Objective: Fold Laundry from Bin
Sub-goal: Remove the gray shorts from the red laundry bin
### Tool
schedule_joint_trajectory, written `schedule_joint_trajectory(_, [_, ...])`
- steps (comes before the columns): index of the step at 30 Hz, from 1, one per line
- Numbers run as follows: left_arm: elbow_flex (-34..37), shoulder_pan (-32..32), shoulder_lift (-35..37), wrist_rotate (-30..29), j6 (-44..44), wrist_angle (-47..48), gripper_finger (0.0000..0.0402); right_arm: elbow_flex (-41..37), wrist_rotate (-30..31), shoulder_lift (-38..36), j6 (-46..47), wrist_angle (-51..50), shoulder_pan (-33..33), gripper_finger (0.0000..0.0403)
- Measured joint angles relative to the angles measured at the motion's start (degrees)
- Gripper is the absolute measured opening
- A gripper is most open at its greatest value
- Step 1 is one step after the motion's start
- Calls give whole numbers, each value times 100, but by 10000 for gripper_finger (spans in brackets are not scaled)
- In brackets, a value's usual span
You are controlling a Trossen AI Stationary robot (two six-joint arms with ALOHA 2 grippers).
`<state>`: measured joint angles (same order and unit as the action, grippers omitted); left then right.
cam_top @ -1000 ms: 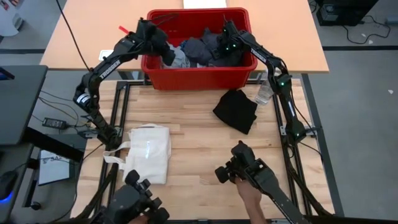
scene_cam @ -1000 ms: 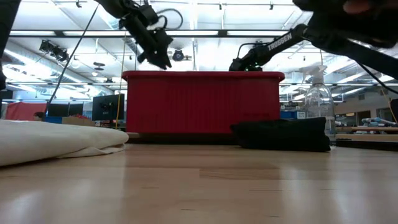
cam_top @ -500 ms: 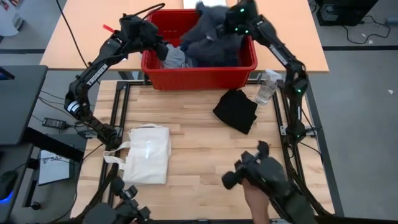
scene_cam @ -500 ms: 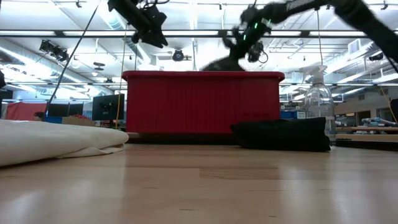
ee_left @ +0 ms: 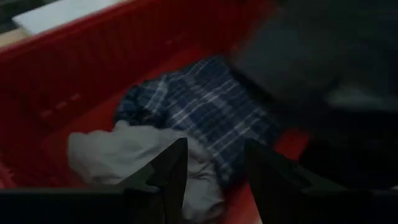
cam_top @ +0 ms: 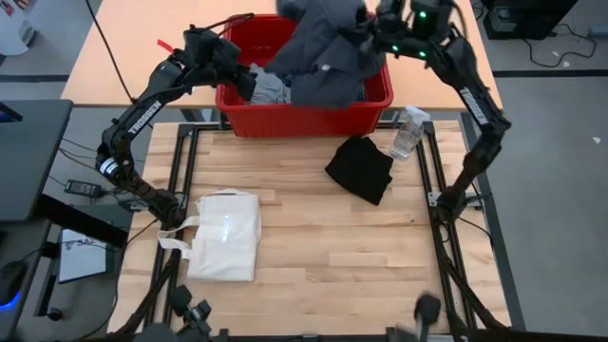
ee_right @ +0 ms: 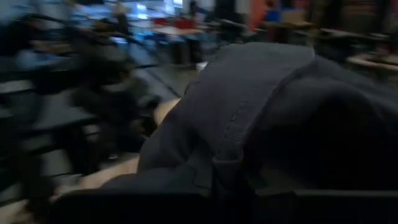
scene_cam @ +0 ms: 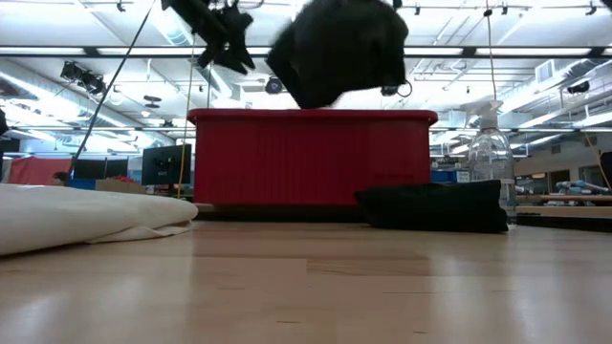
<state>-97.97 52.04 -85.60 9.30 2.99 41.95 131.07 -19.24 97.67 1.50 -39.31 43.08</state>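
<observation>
The red bin [cam_top: 304, 116] [scene_cam: 311, 158] stands at the table's far edge. My right gripper [cam_top: 377, 38] is high over its right half, shut on a dark grey garment [cam_top: 328, 52] [scene_cam: 339, 48] that covers much of the right wrist view [ee_right: 249, 118]. My left gripper [cam_top: 249, 85] [ee_left: 214, 177] hovers open over the bin's left end, with nothing between its fingers. Below it in the bin lie a blue-and-white plaid shirt [ee_left: 205, 118] and a light grey piece [ee_left: 124, 152] [cam_top: 271, 90]. My right gripper holds the dark grey garment by its upper right end [cam_top: 369, 40]; the cloth itself hides the fingers and the place of contact. The garment hangs bunched below and to the left of the gripper, with its lowest end [scene_cam: 308, 101] at about the bin's rim.
A folded black garment [cam_top: 361, 169] [scene_cam: 435, 205] lies on the table in front of the bin's right half. A clear bottle [cam_top: 407, 133] [scene_cam: 488, 153] stands beside it. A cream tote bag [cam_top: 228, 233] [scene_cam: 76, 215] lies near the left front.
My right gripper has risen fast out of the bin, moving toward the far right and tipping from downward toward level. It has drawn the dark grey garment up out of the pile. My left gripper has risen a little over the bin's left end, still open.
</observation>
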Motion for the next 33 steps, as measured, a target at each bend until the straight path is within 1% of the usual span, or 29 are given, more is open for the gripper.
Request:
schedule_joint_trajectory(2, [-5, -143, 153, 83, -164, 46, 162, 2, -317, -204, 2, -185, -197, 25])
schedule_joint_trajectory(4, [-4, -279, 351, 85, -332, 185, 162, 10, -506, -384, -2, -658, -426, 25])
schedule_joint_trajectory(7, [-4, -614, 681, 83, -634, 302, 162, 13, -531, -544, -14, -1675, -879, 25])
schedule_joint_trajectory(10, [-7, -1058, 1023, 85, -967, 530, 162, 0, -395, -575, 186, -2711, -1411, 25])
schedule_joint_trajectory(13, [-7, -1748, 1253, -11, -1187, 656, 162, -52, -162, -595, 530, -3516, -1977, 25])
schedule_joint_trajectory(15, [-7, -2338, 1323, -285, -1272, 763, 162, -251, 8, -644, 699, -3734, -2396, 25])
schedule_joint_trajectory(17, [-7, -2980, 1333, -608, -1333, 968, 162, -576, 44, -676, 858, -3762, -2816, 25])
schedule_joint_trajectory(21, [-7, -4328, 1291, -1250, -1580, 1448, 162, -1507, 96, -736, 1186, -3388, -3561, 25])
schedule_joint_trajectory(23, [-7, -5012, 1244, -1717, -1874, 1660, 162, -2088, 134, -785, 1418, -3021, -3846, 25])
schedule_joint_trajectory(24, [-4, -5351, 1225, -1981, -2045, 1761, 162, -2411, 53, -803, 1547, -2737, -3969, 25])
schedule_joint_trajectory(27, [-2, -6252, 1163, -2642, -2529, 1801, 162, -3398, -450, -814, 1891, -1683, -4261, 25])
schedule_joint_trajectory(29, [-2, -6772, 1156, -3020, -2790, 1824, 162, -4069, -788, -809, 1989, -804, -4420, 25])
schedule_joint_trajectory(31, [-2, -7199, 1156, -3404, -2931, 1884, 162, -4703, -1134, -788, 2008, 125, -4444, 25])
schedule_joint_trajectory(33, [-6, -7488, 1143, -3823, -2997, 2015, 162, -5305, -1263, -709, 1947, 952, -4336, 25])
